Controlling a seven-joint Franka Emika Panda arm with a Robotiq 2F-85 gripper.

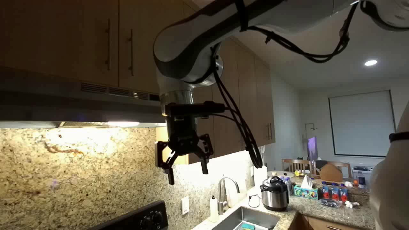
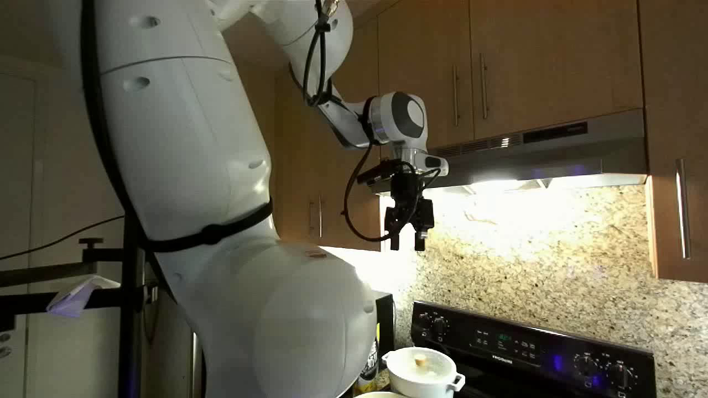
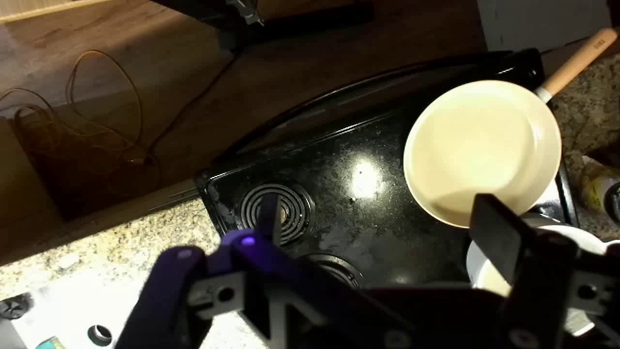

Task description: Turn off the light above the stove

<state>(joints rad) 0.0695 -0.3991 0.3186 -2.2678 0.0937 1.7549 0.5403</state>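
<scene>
In an exterior view, Robotiq gripper (image 1: 188, 172) hangs low ctr, fingers (image 1: 171, 176) wide (nothing held); stove light (image 1: 123, 123) is on, mid-left, under range hood (image 1: 80, 103). Risk: swinging in at this ht prob. clips hood edge.

In an exterior view, the black control panel (image 2: 547, 348) of the stove (image 2: 481, 381) carries the brand FRIGIDAIRE in small pale letters, and its green display digits (image 2: 504, 336) are too blurred for reading; in an exterior view, FIJI is written on the water bottles (image 1: 335, 191); in the wrist view, the wooden pan handle (image 3: 581, 62) bears tiny letters, which I cannot read
</scene>
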